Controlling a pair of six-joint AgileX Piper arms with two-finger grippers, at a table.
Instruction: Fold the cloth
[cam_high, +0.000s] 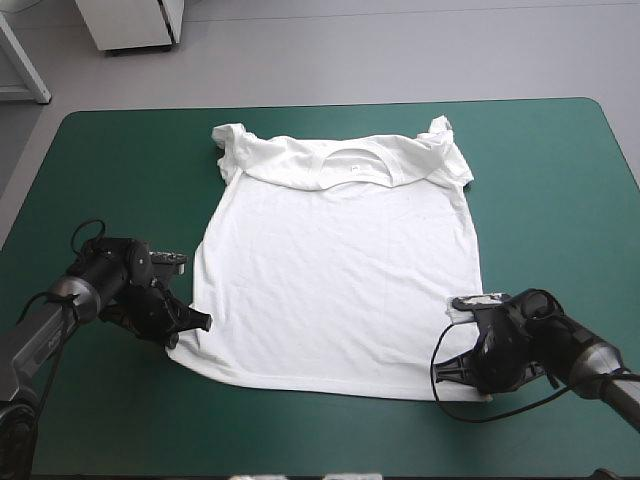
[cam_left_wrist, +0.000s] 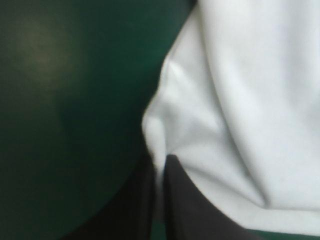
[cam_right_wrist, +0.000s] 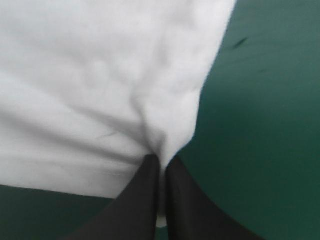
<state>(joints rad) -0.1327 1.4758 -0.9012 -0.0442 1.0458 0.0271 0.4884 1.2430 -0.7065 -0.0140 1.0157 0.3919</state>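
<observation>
White fabric is pinched between the black fingers (cam_left_wrist: 192, 205) of the left gripper (cam_left_wrist: 162, 161), which are all but closed on a small ridge of the T-shirt (cam_high: 335, 280). The right gripper (cam_right_wrist: 161, 160) is clamped the same way, with a puckered fold drawn up at its tips.

The T-shirt is spread flat at the middle of the table (cam_high: 120, 160), its collar (cam_high: 355, 165) toward the table's far edge and its hem toward the near edge. One gripper is set at each hem corner, the left toward the table's left edge, the right toward its right edge.

Only a thin nip of cloth seems to be held on the left. The blur of that view leaves this uncertain, as it does whether both layers are caught.

- **Slipping:** a shallow bite could be pulled free once the hem is raised.
- **Layers parting:** if only the top layer is taken, the shirt would open rather than fold.
- **Skewed crease:** this would follow if one corner is carried faster toward the far edge than the other.
- **Bunched sleeves:** the two sleeves (cam_high: 230, 140) lie bunched beside the collar, and lumps would be trapped under any fold laid over them.
</observation>
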